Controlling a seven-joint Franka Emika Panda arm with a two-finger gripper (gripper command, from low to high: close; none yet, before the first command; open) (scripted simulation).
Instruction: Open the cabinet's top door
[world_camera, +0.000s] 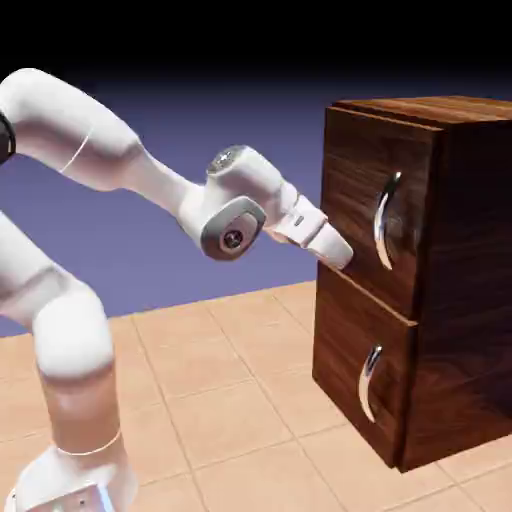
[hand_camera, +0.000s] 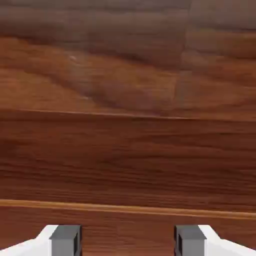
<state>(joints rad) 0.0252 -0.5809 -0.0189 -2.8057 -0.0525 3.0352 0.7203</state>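
Gripper near top door, cabinet

Ext. view: arm (world_camera: 246, 205) reaches from left; hand (world_camera: 322, 240) near lower part of top door (world_camera: 370, 205), left of its curved handle (world_camera: 386, 221). Cabinet (world_camera: 465, 250) at right, btm door (world_camera: 362, 365) below. Hand view: gripper (hand_camera: 128, 241) spread, w/ wood behind.

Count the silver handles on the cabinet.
2: one long curved handle on the top door, one shorter handle on the lower door. Any on the cabinet's unseen sides would be hidden.
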